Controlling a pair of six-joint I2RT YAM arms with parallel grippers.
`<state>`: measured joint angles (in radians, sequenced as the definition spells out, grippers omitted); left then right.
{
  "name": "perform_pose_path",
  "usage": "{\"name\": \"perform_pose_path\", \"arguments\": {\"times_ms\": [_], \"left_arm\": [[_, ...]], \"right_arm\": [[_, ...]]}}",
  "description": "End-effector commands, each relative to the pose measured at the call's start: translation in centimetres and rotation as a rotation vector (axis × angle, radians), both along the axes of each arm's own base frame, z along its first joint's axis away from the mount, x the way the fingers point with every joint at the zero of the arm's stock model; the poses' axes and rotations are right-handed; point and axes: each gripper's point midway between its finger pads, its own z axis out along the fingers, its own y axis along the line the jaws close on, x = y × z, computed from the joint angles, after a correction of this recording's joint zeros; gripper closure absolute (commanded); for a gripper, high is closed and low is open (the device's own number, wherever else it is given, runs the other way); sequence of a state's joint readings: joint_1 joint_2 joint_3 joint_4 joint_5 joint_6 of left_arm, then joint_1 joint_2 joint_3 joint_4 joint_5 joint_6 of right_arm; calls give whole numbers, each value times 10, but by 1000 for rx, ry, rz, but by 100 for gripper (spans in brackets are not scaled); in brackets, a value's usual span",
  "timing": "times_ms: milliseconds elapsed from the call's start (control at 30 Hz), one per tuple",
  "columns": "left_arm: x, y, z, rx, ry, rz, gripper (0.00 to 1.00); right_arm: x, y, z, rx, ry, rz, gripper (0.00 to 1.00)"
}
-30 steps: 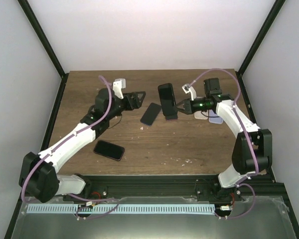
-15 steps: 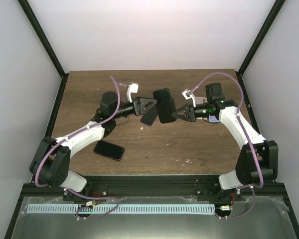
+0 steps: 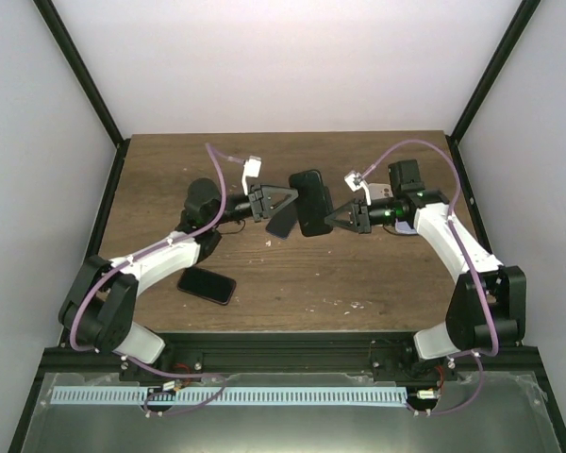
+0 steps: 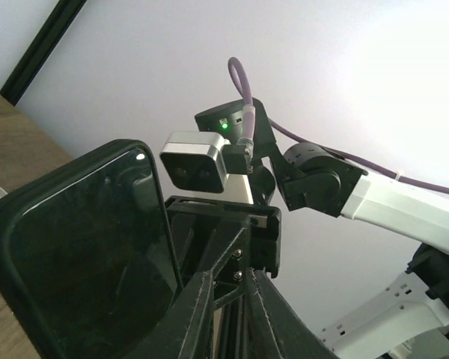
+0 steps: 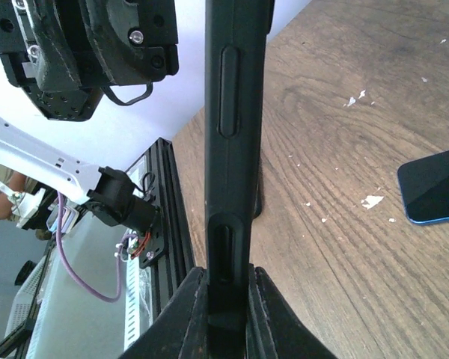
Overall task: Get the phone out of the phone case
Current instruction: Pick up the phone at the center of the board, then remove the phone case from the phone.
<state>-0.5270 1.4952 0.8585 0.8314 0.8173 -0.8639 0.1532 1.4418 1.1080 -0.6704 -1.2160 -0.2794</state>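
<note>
Both arms now meet mid-air: right end effector (image 3: 329,219) pinches the cased phone (image 3: 310,200); left end effector (image 3: 291,196) has closed in, grip unreadable.

Spare black phone (image 3: 206,284) on wooden table (image 3: 358,274)

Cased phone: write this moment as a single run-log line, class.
cased phone: phone not yet out, held above table | right hand: shut on its edge | left hand: at opposite edge, grip unclear

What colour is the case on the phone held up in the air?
Black; the case shows best edge-on in the right wrist view.
</note>
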Motion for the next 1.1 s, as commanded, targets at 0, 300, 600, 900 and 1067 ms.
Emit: {"name": "perform_pose_path", "arguments": {"times_ms": [0,300,600,900,1067], "left_arm": [[-7,2,1,-10,-32,-15,76],[34,47,-43,242,53,421,22],[-7,-13,-25,95,-17,44,37],[-16,-18,-11,-60,-6,-61,74],[-17,-18,-6,-100,1,-83,75]], "right_arm": [[-13,4,29,92,-71,61,99],[-24,3,45,124,-113,80,99],[-27,7,49,168,-80,127,99],[-29,7,41,166,-55,129,99],[-30,8,37,160,-43,129,99]]}}
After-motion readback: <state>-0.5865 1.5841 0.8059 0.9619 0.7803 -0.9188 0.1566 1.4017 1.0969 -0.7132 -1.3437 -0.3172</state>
